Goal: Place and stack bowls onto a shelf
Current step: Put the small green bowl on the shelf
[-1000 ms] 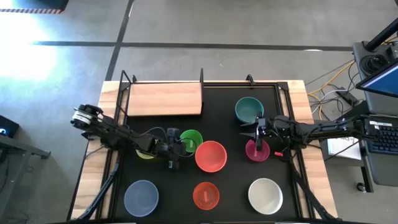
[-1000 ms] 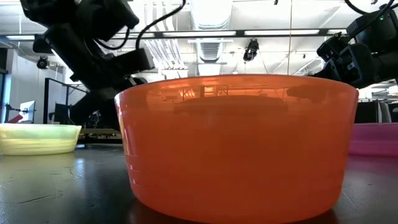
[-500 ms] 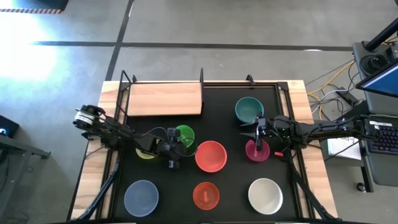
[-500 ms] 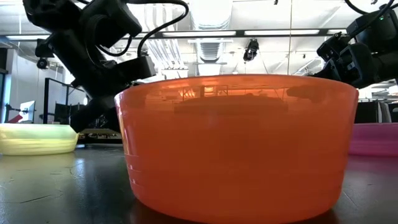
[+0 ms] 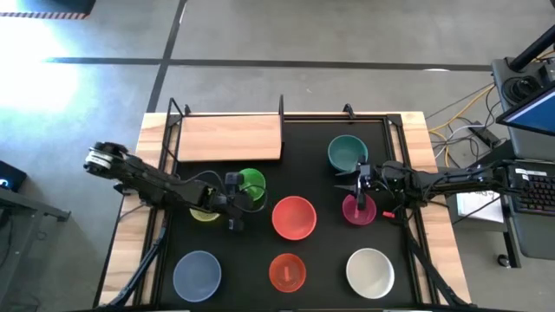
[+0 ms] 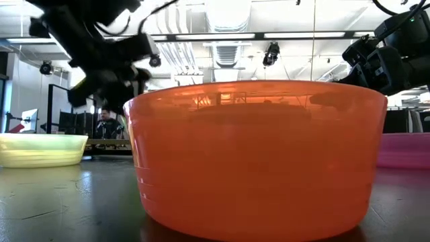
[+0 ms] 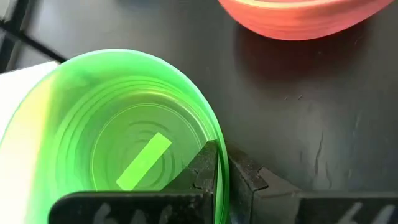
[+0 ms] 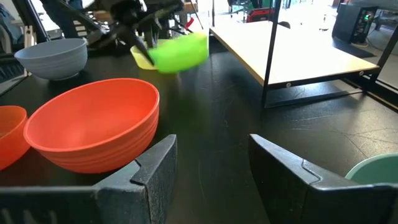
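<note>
Gripping the green bowl by its rim, the left gripper carries it above the mat, just off the shelf's five o'clock corner. Nothing sits on that board, so the stacking has barely begun. Seven bowls wait: yellow, red, magenta, teal, grey-blue, orange-red, white. Over the magenta bowl at three o'clock, the right gripper hangs with fingers spread, empty.
</note>
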Motion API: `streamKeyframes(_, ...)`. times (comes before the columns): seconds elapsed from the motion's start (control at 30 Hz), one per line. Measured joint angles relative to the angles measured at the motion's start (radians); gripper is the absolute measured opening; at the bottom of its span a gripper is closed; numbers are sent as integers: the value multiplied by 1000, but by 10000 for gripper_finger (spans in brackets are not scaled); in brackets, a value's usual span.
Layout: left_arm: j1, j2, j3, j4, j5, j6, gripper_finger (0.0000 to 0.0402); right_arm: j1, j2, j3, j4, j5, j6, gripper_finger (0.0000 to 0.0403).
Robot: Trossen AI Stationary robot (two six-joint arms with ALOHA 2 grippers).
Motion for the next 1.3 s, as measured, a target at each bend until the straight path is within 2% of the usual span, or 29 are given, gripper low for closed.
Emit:
streamKeyframes(0.17,58,-134,0,-186,-69,-54,0,0,0,0,0,0,0,187)
streamKeyframes(0.37,231,-233,0,-375,-70,-156,0,0,0,0,0,0,0,187)
streamKeyframes(0.53,439,-252,0,-474,-32,-204,0,0,0,0,0,0,0,187)
streamKeyframes(0.77,694,-216,0,-488,19,-200,0,0,0,0,0,0,0,187)
streamKeyframes(1.0,771,-199,0,-463,21,-196,12,0,0,0,0,0,0,187)
streamKeyframes(1.3,799,-198,0,-427,-59,-185,74,0,0,0,0,0,0,187)
